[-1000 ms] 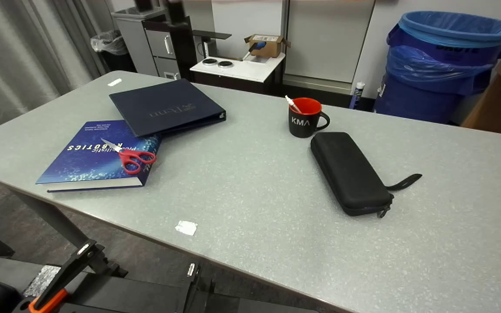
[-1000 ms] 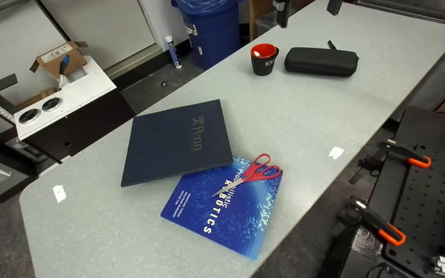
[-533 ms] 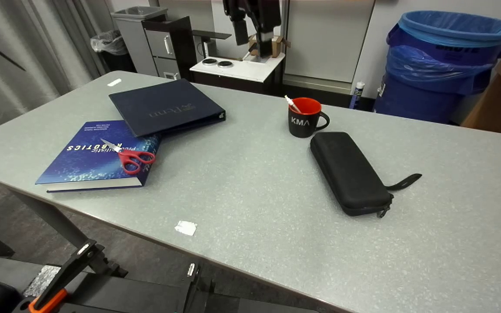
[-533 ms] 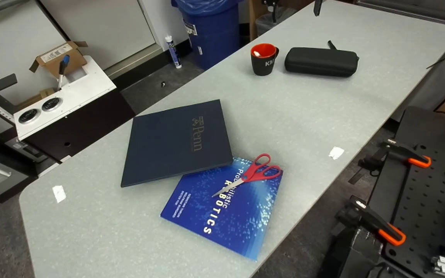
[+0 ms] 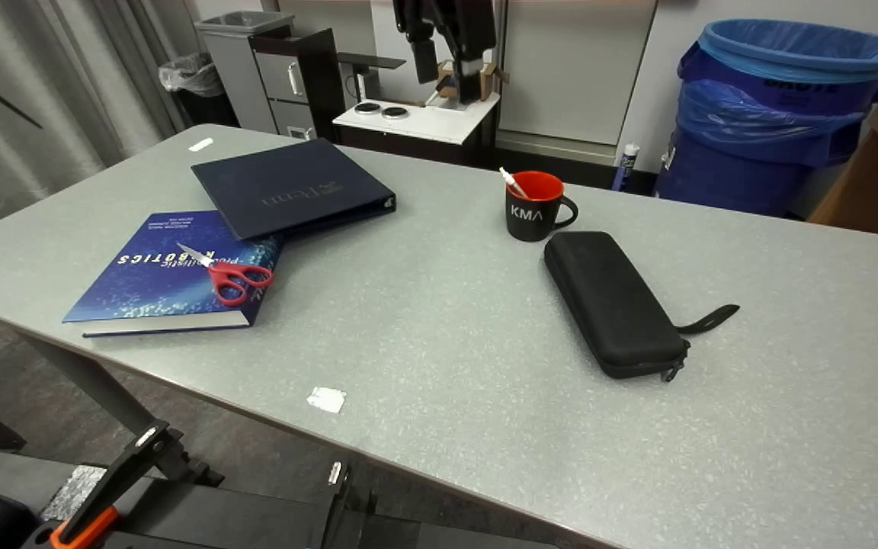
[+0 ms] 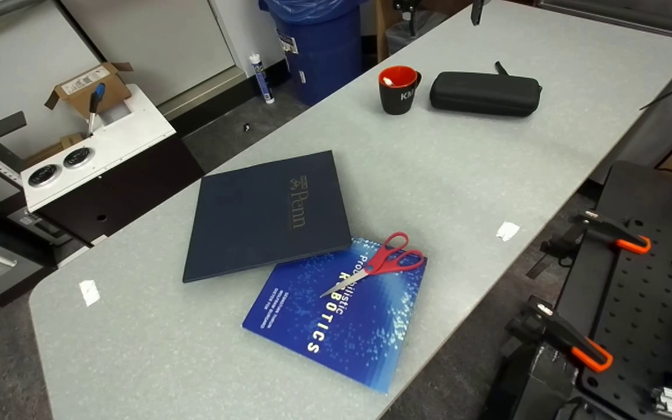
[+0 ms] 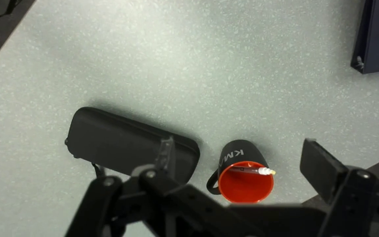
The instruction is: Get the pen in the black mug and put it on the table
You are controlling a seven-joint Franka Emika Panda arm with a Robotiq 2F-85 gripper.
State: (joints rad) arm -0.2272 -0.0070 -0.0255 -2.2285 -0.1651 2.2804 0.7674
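Note:
The black mug [image 5: 528,221] stands upright on the light grey table [image 5: 408,343], red inside; it also shows in an exterior view [image 6: 396,101] and the wrist view [image 7: 242,152]. The pen [image 7: 250,170] leans in the mug, its white end with a yellowish tip sticking out over the rim on the side away from the handle. Its white end also shows in an exterior view [image 5: 514,183] [image 6: 388,81]. My gripper [image 7: 239,144] is open and empty, above the mug, which appears between its fingers in the wrist view. It also shows high up in both exterior views [image 5: 448,75] [image 6: 444,19].
A black zip pouch [image 5: 614,301] lies beside the mug, partly behind a finger in the wrist view. A dark blue binder [image 5: 294,191] lies partly on a blue book [image 5: 157,274] with red scissors [image 5: 237,278] on it. The table's far edge is close to the mug.
In an exterior view my gripper has come from the upper left edge rightward and lower toward the mug; over the last half second it moved only slightly. Mug and pen have not moved.

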